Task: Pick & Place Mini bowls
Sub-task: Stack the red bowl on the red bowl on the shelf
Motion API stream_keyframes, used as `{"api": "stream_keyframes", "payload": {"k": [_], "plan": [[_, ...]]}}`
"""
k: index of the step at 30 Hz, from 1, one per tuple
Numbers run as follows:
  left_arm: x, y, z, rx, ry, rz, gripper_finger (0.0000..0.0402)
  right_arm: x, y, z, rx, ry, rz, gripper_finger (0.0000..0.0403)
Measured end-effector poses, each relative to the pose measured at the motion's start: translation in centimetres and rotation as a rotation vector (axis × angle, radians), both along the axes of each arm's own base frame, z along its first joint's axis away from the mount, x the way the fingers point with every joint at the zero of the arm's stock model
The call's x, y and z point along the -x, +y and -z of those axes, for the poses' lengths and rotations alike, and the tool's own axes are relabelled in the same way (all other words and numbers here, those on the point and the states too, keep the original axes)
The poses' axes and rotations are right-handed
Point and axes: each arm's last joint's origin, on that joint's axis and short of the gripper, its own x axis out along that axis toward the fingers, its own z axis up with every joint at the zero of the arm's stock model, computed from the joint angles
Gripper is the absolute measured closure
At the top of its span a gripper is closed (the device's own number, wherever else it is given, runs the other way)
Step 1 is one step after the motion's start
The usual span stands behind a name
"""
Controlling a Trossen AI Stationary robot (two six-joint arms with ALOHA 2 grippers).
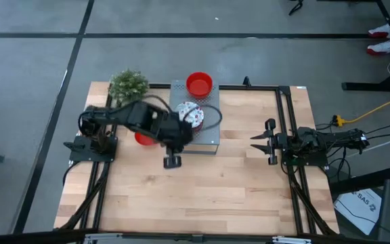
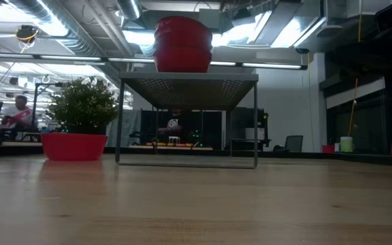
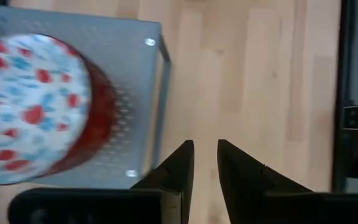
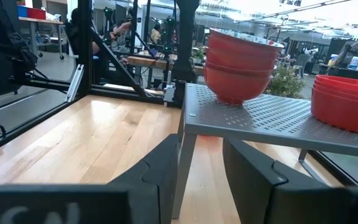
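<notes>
Probably light, rigid, glossy mini bowls: stacked on grey box, best pinched at rim. Left gripper beside stack, narrow gap, empty. Right gripper idle, parted.

The left arm hides most of a red bowl beside the grey stand.

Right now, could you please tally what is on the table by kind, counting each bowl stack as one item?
plain red bowl stack: 1
speckled bowl stack: 1
single red bowl: 1
grey perforated stand: 1
green plant: 1
Total: 5
</notes>
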Motion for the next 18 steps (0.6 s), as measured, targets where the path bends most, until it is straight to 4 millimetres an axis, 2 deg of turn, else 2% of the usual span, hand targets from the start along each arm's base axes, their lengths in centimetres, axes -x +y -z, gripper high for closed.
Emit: {"api": "stream_keyframes", "payload": {"k": [4, 12, 18], "plan": [[-0.4, -2.4, 0.9, 0.028, 0.018, -0.045, 0.0335, 0.0, 0.0, 0.0, 0.000, 0.000, 0.000, 0.0276], [-1.5, -6.9, 3.6, -0.085, 0.035, -0.085, 0.0340, 0.0, 0.0, 0.0, 0.000, 0.000, 0.000, 0.0276], [-3.4, -8.6, 6.6, -0.109, 0.107, -0.089, 0.0339, 0.0, 0.0, 0.0, 0.000, 0.000, 0.000, 0.0276]]}}
